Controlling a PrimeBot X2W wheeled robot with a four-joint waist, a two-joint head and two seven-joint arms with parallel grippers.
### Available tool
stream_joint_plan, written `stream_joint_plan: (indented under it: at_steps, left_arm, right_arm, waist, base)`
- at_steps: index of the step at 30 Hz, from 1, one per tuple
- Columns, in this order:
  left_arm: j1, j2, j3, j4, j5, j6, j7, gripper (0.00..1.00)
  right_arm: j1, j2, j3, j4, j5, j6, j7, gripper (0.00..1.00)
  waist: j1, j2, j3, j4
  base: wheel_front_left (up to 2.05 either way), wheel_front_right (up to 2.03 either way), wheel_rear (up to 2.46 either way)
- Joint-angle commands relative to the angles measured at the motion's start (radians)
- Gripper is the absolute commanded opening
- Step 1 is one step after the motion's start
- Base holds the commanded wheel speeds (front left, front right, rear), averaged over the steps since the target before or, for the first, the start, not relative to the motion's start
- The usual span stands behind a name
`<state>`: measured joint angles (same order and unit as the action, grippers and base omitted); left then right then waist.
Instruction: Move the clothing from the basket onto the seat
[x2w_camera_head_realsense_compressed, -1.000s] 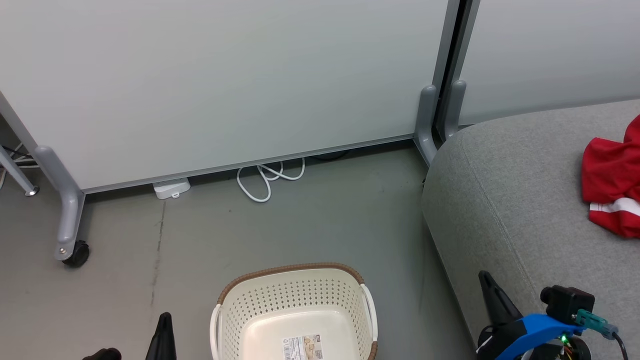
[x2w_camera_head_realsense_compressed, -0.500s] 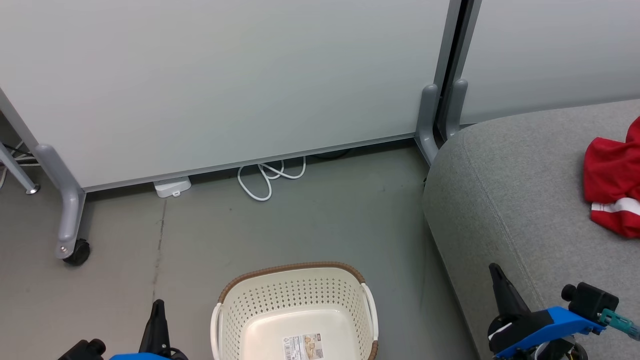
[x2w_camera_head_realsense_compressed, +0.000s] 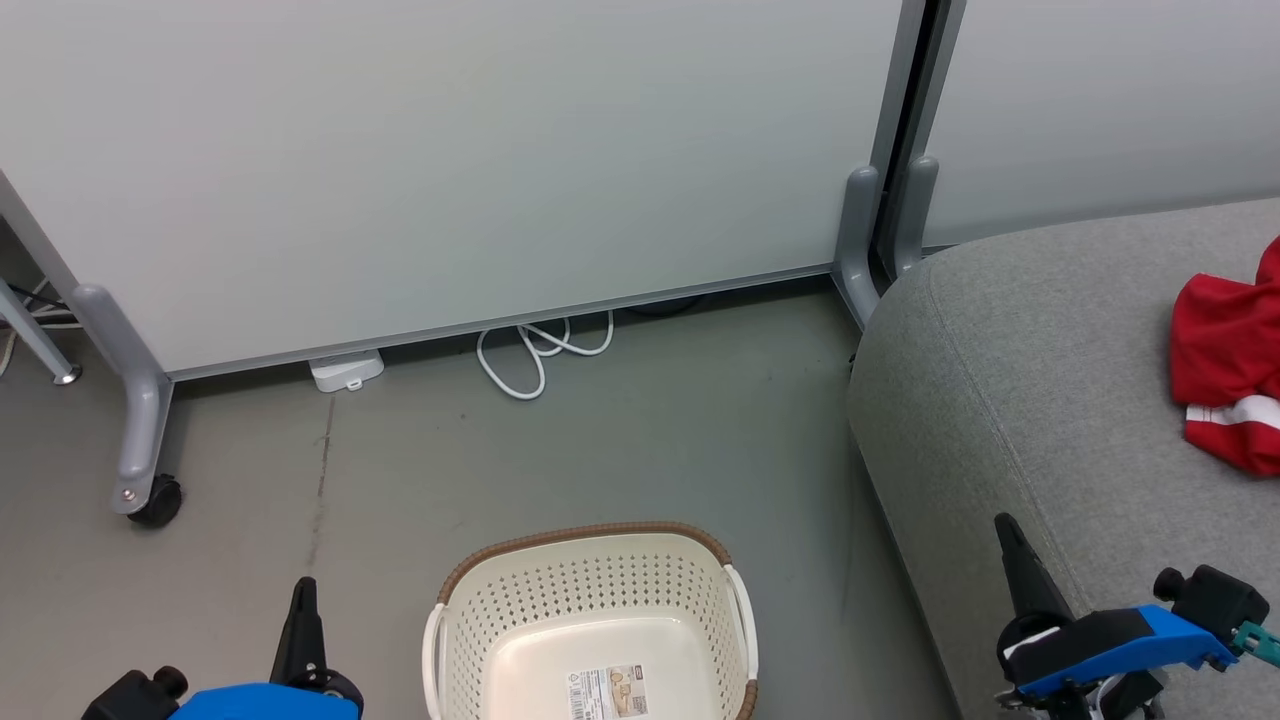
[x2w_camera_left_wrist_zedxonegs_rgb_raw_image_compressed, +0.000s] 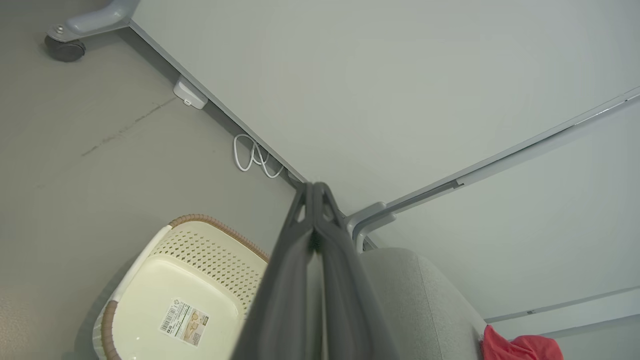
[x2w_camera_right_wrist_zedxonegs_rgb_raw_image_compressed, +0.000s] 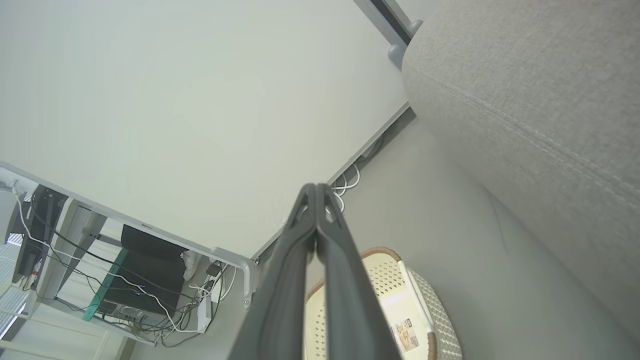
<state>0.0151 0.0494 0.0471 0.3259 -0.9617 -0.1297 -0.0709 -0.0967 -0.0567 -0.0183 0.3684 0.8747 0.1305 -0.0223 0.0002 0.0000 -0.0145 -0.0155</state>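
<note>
Left jaws: pressed together, the two dark fingers (x2w_camera_left_wrist_zedxonegs_rgb_raw_image_compressed: 290, 280) meet at the tips in the left wrist view, nothing between them. In the head view one finger (x2w_camera_head_realsense_compressed: 300, 630) points up above a blue wrist housing (x2w_camera_head_realsense_compressed: 265, 700), over the floor (x2w_camera_head_realsense_compressed: 650, 440) just left of the basket, not touching it. Right jaws: likewise closed tip to tip, fingers (x2w_camera_right_wrist_zedxonegs_rgb_raw_image_compressed: 285, 290) gripping nothing. In the head view the right finger (x2w_camera_head_realsense_compressed: 1022, 575) rises over the seat's left side, well short of its rounded corner. Basket (x2w_camera_head_realsense_compressed: 590, 530): stands upright on the floor between the two arms, close beside the seat's side, a strip of floor between them. Brown rim, perforated cream walls, white side handles, label (x2w_camera_head_realsense_compressed: 606, 692) on its floor. Seen too from the left wrist (x2w_camera_left_wrist_zedxonegs_rgb_raw_image_compressed: 220, 250) and the right wrist (x2w_camera_right_wrist_zedxonegs_rgb_raw_image_compressed: 425, 300). Seat (x2w_camera_head_realsense_compressed: 1050, 380): light grey fabric, seam running along its edge; also (x2w_camera_left_wrist_zedxonegs_rgb_raw_image_compressed: 415, 300) and (x2w_camera_right_wrist_zedxonegs_rgb_raw_image_compressed: 525, 75). Clothing (x2w_camera_head_realsense_compressed: 1225, 350): a crumpled red heap with a white stripe, lying on the seat's top, well in from the rounded corner and well apart from both arms; a red corner of it shows in the left wrist view (x2w_camera_left_wrist_zedxonegs_rgb_raw_image_compressed: 520, 347). Cannot tell how many garments make up the heap. Beyond: pale partition panels (x2w_camera_head_realsense_compressed: 450, 150) on grey legs, a caster (x2w_camera_head_realsense_compressed: 155, 500), a looped white cable (x2w_camera_head_realsense_compressed: 540, 350) and a small white box (x2w_camera_head_realsense_compressed: 346, 371) at the panel's foot.
</note>
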Motion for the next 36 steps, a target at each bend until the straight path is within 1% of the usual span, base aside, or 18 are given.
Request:
stream_joint_plan:
  at_steps: [1, 18, 36]
  left_arm:
    - [-0.033, 0.002, 0.005, -0.016, -0.025, -0.001, 0.007, 0.0]
    - [-0.061, 0.002, 0.025, -0.036, -0.209, -0.001, 0.06, 0.0]
    - [-0.088, 0.001, 0.04, -0.054, -0.364, -0.001, 0.106, 0.0]
  right_arm:
    - [-0.015, 0.001, -0.007, -0.02, 0.034, 0.0, 0.006, 0.0]
    - [-0.016, 0.003, -0.034, -0.052, 0.24, 0.0, 0.045, 0.0]
    - [-0.016, 0.004, -0.056, -0.079, 0.416, 0.0, 0.078, 0.0]
  waist:
    - [-0.0001, 0.0, 0.0, 0.0]
    - [-0.0001, 0.0, 0.004, 0.004]
    - [-0.0001, 0.0, 0.008, 0.007]
  base:
    - [0.0, 0.0, 0.0]
    - [0.0, 0.0, 0.0]
    - [0.0, 0.0, 0.0]
